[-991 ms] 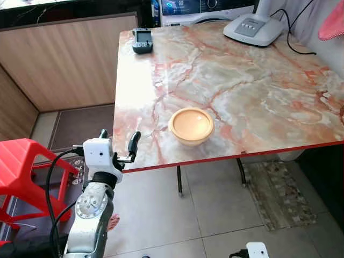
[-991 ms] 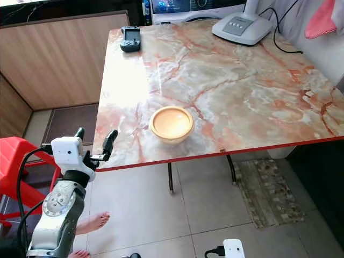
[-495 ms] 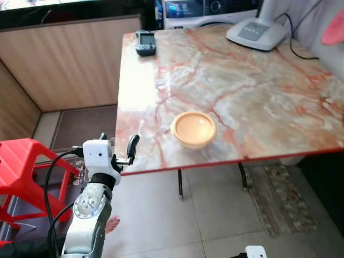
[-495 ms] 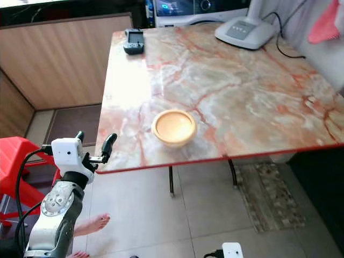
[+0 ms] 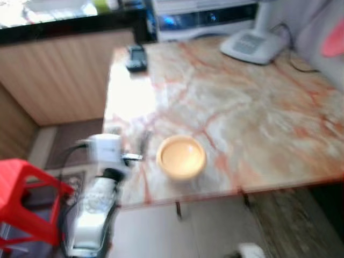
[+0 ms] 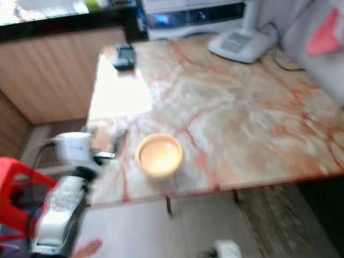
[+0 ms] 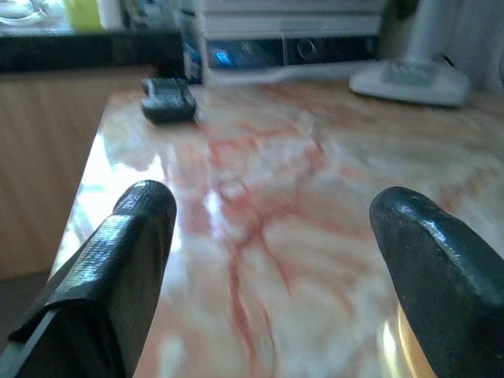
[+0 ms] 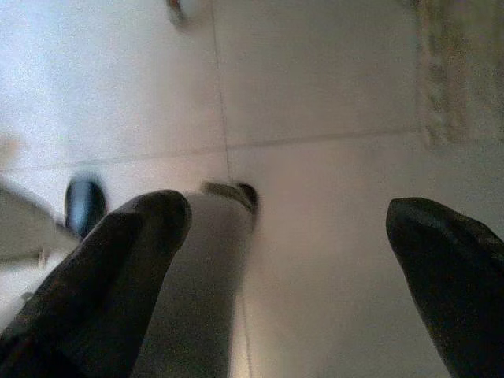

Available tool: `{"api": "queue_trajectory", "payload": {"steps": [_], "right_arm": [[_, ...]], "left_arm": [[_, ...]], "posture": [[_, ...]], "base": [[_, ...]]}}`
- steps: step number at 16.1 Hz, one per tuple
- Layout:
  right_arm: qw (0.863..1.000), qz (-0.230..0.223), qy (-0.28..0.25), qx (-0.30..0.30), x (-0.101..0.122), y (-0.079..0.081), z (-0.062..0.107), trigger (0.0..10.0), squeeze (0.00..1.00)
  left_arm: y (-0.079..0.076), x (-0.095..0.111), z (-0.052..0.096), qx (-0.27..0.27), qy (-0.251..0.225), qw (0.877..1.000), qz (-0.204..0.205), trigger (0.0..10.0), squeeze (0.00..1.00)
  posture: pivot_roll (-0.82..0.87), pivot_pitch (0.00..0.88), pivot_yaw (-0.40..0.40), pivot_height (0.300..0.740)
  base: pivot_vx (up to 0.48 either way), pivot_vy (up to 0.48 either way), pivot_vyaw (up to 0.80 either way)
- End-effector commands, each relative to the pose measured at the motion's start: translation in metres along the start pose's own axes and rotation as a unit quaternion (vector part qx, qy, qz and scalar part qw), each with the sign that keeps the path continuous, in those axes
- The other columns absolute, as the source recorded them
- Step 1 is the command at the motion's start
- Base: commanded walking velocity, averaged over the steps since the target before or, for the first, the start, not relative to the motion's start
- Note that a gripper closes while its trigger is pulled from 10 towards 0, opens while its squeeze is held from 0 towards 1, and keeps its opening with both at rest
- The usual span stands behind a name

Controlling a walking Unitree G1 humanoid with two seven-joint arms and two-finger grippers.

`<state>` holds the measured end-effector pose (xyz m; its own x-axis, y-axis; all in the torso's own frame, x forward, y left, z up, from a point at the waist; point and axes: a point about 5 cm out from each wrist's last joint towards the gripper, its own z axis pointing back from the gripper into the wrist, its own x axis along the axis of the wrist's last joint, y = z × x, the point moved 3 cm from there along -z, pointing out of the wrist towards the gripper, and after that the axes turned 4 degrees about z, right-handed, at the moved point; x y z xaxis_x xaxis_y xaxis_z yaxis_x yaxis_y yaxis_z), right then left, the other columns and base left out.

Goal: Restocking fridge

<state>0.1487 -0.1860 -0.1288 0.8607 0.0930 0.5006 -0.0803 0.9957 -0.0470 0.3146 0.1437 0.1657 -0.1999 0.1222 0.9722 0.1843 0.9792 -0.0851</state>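
A pale orange bowl point(image 5: 181, 156) stands near the front edge of the marble table point(image 5: 242, 107). My left gripper point(image 5: 131, 142) is raised over the table's left front corner, just left of the bowl, and the eye views are blurred. In the left wrist view its two black fingers point(image 7: 130, 236) stand wide apart with nothing between them, and a sliver of the bowl point(image 7: 390, 350) shows beside one finger. My right gripper point(image 8: 291, 228) hangs low over the tiled floor, open and empty.
A dark handheld device point(image 5: 135, 56) lies at the table's far left corner and a white appliance base point(image 5: 252, 44) at the far right. A red stool point(image 5: 21, 188) stands on the floor to my left before a wooden panel wall point(image 5: 59, 75). A rug point(image 8: 457, 71) lies under the table.
The head camera has shifted and the picture has blurred. My left gripper has come up and forward from beside the table's edge to over its corner, closer to the bowl.
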Motion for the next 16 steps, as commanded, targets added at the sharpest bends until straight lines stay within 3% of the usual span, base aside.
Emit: {"api": "queue_trajectory", "payload": {"steps": [1,3,6,8,11,12,16], "right_arm": [[1.0,-0.001,0.005,0.022,-0.001,0.018,-0.001,10.0,0.0],[1.0,-0.002,0.006,0.019,-0.002,0.011,-0.001,10.0,0.0],[1.0,-0.005,0.005,0.009,-0.004,-0.011,0.002,10.0,0.0],[1.0,-0.006,0.005,0.006,-0.004,-0.015,0.003,10.0,0.0],[1.0,-0.004,0.002,0.015,0.001,0.004,-0.001,10.0,0.0],[1.0,-0.003,0.0,0.023,0.007,0.019,-0.003,10.0,0.0],[0.999,0.0,-0.003,0.038,0.015,0.049,-0.005,10.0,0.0]], "left_arm": [[0.015,0.008,0.002,0.019,-0.007,1.0,-0.018,10.0,0.0],[0.01,0.013,0.001,0.006,-0.016,1.0,-0.015,10.0,0.0],[0.007,0.012,0.001,0.004,-0.012,1.0,-0.011,10.0,0.0],[0.005,0.011,0.001,0.004,-0.011,1.0,-0.005,10.0,0.0],[0.003,0.008,0.003,0.007,-0.007,1.0,0.003,10.0,0.0],[0.003,0.008,0.004,0.008,-0.007,1.0,0.003,10.0,0.0],[0.006,0.006,0.005,0.017,-0.004,1.0,-0.003,10.0,0.0]], "posture": [[0.1,0.143,0.008,0.74],[0.1,0.15,0.008,0.74],[0.11,0.155,0.008,0.74],[0.11,0.162,0.006,0.74],[0.11,0.166,0.004,0.74],[0.11,0.168,0.003,0.74],[0.11,0.169,0.002,0.74]], "base": [[0.42,0.0,0.0],[0.172,0.0,0.0],[0.0,0.0,0.0],[0.0,0.0,0.0],[0.0,0.0,0.0],[0.0,0.0,0.0],[0.0,0.0,0.0]]}}
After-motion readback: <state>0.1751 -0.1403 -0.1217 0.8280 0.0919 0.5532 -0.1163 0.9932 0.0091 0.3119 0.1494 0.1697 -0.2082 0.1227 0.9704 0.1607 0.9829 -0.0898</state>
